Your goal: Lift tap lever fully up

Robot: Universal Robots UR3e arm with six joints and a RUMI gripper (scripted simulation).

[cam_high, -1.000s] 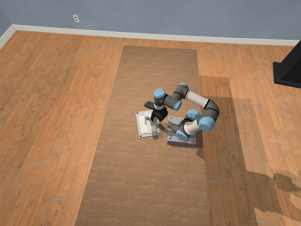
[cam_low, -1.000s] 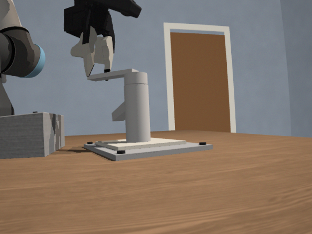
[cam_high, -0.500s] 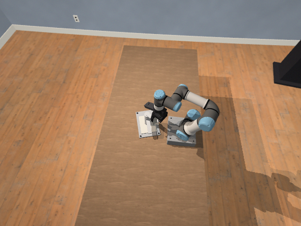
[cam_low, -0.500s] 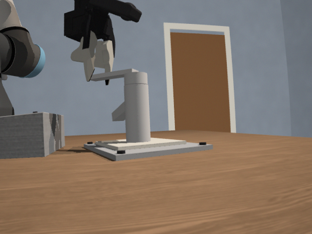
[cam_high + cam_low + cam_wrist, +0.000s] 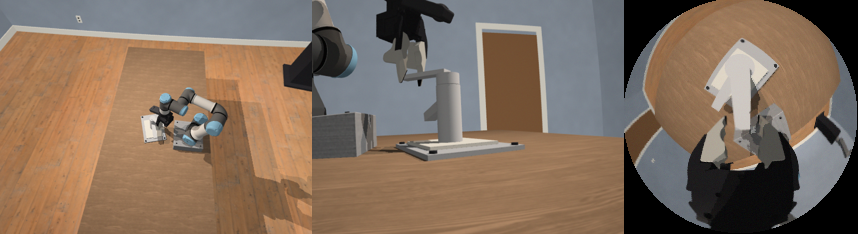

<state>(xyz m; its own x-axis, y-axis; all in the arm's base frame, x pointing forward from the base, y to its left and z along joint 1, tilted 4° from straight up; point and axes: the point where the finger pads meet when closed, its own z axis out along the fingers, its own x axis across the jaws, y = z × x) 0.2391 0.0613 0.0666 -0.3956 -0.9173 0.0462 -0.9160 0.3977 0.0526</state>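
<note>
Pale grey tap (image 5: 449, 108) upright on its grey base plate (image 5: 473, 150), on the table just left of the arm's pedestal. Flat lever (image 5: 425, 74) roughly level. Gripper (image 5: 410, 81) part-open, fingers straddling the lever's free end, gripping nothing.

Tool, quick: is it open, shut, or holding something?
Tool: part open, holding nothing; its fingers straddle the free end of the lever without squeezing it.
</note>
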